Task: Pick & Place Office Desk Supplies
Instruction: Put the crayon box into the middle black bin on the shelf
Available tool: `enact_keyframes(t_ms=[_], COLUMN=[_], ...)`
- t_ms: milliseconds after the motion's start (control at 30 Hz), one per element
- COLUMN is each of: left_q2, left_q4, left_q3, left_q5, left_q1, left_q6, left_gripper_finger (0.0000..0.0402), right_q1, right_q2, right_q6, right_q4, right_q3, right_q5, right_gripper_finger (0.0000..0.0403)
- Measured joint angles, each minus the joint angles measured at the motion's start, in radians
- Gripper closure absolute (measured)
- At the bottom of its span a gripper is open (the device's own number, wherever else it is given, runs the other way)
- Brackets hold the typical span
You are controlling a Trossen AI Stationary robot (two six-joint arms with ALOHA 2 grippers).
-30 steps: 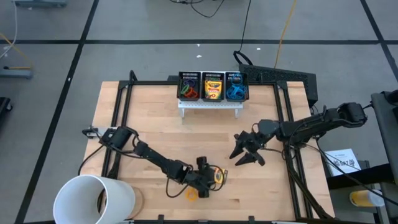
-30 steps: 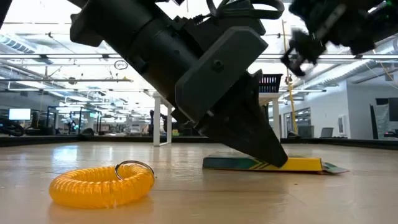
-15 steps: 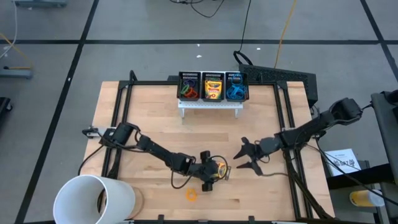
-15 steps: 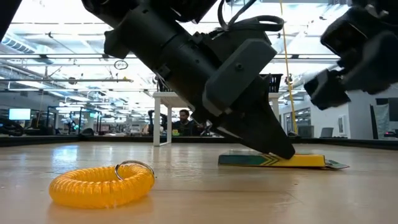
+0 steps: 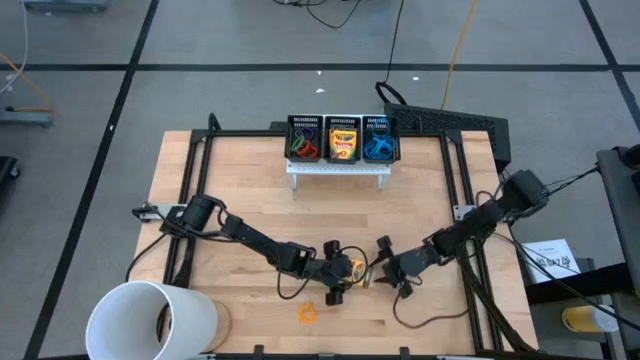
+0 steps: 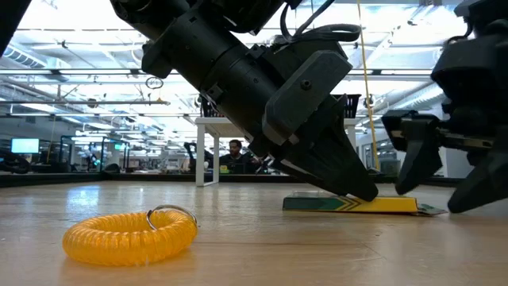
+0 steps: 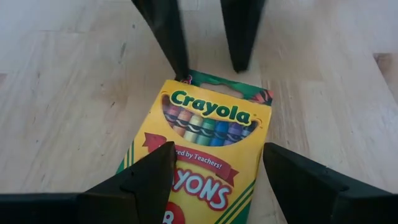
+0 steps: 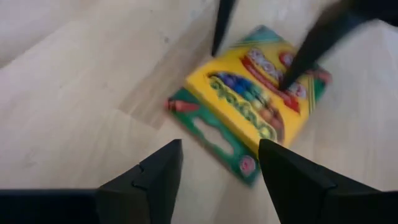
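A yellow-and-green crayon box (image 5: 354, 270) lies flat on the wooden table near its near edge, also seen as the crayon box (image 6: 381, 206) in the low view. My left gripper (image 5: 344, 273) reaches in from the table's left and is open around it. My right gripper (image 5: 386, 268) stands open and low at the box's right, green-flap end (image 8: 205, 134); whether a fingertip touches that end I cannot tell. An orange coil loop (image 5: 308, 314) with a metal ring rests on the table nearer the near edge. My left gripper has the crayon box between its two fingers, one finger (image 7: 146, 183) on each long side (image 7: 163, 146). It comes slanting down from the table's left, with the fingers lying along the box. The box stays flat on the table.
A large white cup (image 5: 150, 320) lies at the near left corner. Three black mesh bins (image 5: 342, 140) sit on a white stand at the far edge, holding rubber bands and a crayon box. Black frame rails run along both table sides. Bare wood lies between the bins and the grippers.
My right gripper has come down and toward the table's near left, from mid-air to table height beside the box's right end, staying open. My left gripper has shifted slightly right and far, and the crayon box has slid a little along the table with it.
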Motion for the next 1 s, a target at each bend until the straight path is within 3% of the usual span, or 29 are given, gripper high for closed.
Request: enact_keyframes(t_ms=[167,400,733,867,1000], left_q2=[0.000,0.000,0.000,0.000,0.000], left_q4=[0.003,0.005,0.009,0.009,0.009], left_q3=[0.000,-0.001,-0.001,-0.001,-0.001], left_q5=[-0.002,-0.008,-0.009,-0.008,-0.007], left_q1=[0.002,0.003,0.003,0.003,0.002], left_q6=[-0.002,-0.026,-0.032,-0.033,-0.033], left_gripper_finger=[0.0147,0.0147,0.0147,0.0147,0.0147], right_q1=[0.025,0.046,0.041,0.040,0.054], right_q2=[0.087,0.117,0.119,0.119,0.119], right_q6=[-0.133,-0.218,-0.212,-0.210,-0.172], right_q4=[-0.077,-0.073,-0.022,-0.021,-0.030], right_q3=[0.084,0.094,0.092,0.091,0.092], right_q5=[0.113,0.274,0.314,0.228,0.221], right_gripper_finger=[0.0197,0.0197,0.0197,0.0197,0.0204])
